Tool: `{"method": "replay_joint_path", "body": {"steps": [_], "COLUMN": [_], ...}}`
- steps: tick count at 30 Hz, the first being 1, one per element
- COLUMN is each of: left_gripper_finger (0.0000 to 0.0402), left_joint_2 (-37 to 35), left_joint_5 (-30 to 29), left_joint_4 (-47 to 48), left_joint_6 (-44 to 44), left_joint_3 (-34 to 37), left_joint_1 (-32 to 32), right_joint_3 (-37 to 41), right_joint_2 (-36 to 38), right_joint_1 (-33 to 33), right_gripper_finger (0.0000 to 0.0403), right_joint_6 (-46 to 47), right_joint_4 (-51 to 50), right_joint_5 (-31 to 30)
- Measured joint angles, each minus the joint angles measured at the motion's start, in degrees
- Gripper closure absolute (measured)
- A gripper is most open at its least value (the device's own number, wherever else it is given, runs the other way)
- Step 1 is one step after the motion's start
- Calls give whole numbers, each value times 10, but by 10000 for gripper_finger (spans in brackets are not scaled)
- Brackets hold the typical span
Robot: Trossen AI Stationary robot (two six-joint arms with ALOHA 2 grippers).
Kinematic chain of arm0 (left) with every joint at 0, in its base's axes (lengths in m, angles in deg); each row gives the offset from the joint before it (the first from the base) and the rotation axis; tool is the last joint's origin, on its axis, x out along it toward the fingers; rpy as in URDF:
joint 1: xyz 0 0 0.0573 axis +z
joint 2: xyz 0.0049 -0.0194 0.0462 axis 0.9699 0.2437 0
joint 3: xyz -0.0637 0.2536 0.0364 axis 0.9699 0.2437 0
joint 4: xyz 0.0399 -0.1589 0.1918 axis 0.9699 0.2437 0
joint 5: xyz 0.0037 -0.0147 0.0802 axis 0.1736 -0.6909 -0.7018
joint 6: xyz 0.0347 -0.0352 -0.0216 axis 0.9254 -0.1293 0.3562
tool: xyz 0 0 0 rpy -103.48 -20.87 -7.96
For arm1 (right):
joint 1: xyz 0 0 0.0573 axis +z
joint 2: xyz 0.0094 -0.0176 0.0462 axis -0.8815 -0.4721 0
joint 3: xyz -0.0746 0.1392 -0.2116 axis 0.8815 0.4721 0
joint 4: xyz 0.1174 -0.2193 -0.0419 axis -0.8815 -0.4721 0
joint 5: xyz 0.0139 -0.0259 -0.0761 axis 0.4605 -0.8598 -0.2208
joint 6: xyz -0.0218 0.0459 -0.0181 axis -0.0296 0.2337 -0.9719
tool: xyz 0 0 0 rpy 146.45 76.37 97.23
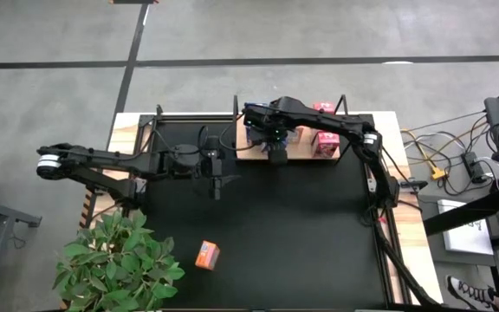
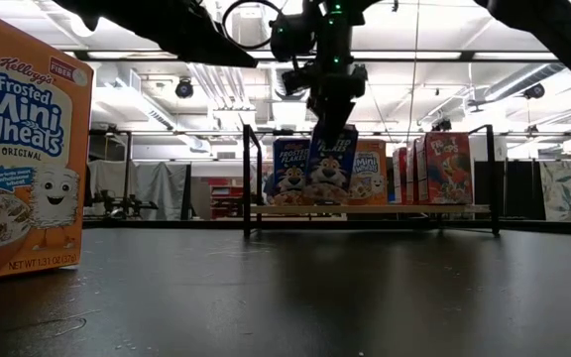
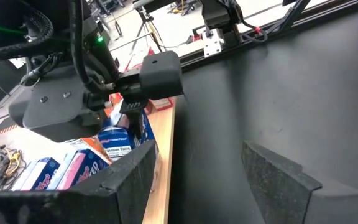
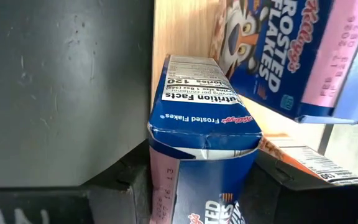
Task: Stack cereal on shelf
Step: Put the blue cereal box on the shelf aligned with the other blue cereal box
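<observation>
Right, the black mat (image 1: 301, 225) fills my table, and the wooden shelf (image 1: 306, 152) lies along its far edge with blue, orange and red-pink boxes lined up on it. My right gripper (image 2: 333, 119) hangs over the shelf's front, fingers pinched on a blue Frosted Flakes box (image 4: 204, 143). My left gripper (image 1: 214, 184) waits over the mat, fingers spread. One orange Mini-Wheats box (image 1: 207, 255) sits alone near the plant (image 1: 115, 264).
</observation>
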Motion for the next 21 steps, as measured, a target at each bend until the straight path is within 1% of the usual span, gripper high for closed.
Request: {"method": "replay_joint_path", "body": {"steps": [12, 18, 21], "left_gripper_finger": [178, 178, 178], "left_joint_2": [0, 0, 0], "left_joint_5": [0, 0, 0], "left_joint_4": [0, 0, -1], "left_joint_6": [0, 0, 0], "left_joint_3": [0, 0, 0], "left_joint_1": [0, 0, 0], "right_joint_3": [0, 0, 0], "right_joint_2": [-7, -7, -7], "right_joint_1": [-1, -1, -1], "right_gripper_finger": [236, 245, 239], "right_joint_6": [1, -7, -7], "right_joint_4": [1, 10, 12], "right_joint_5": [0, 0, 0]}}
